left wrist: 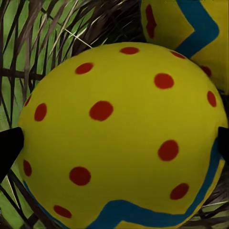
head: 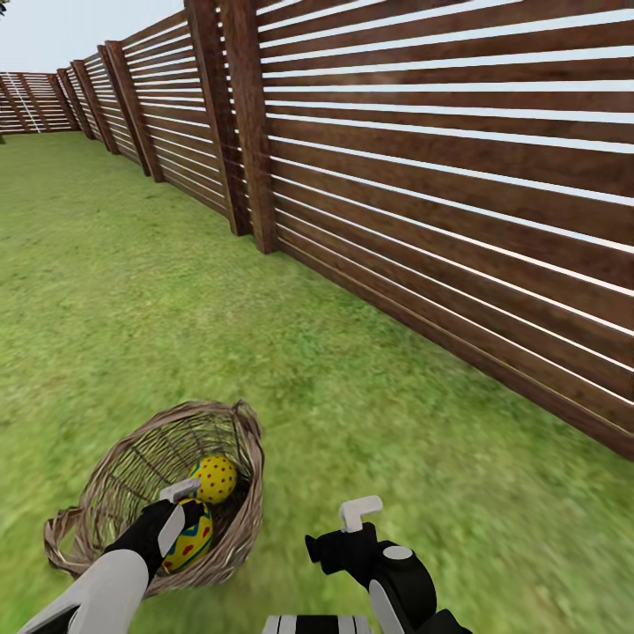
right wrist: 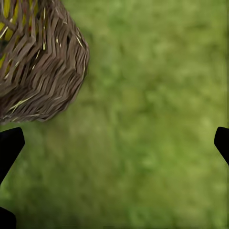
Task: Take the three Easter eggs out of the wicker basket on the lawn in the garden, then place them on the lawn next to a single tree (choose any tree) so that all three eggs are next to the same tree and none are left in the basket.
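While the lawn [head: 370, 396] and the slatted fence [head: 458, 229] take up most of the head view, no tree is to be seen, so the step in hand looks like the first pick from the wicker basket [head: 114, 475], which stands upright on the grass. Two Easter eggs show inside it; the left arm reaches down into its mouth, the left claw [head: 182, 508] spread wide astride the nearer egg [left wrist: 119, 138], fingertips at either flank without pinching it. Next, I judge, it must close gently and lift clear of the weave. The right claw [head: 352, 519] hangs spread over bare grass beside the basket.
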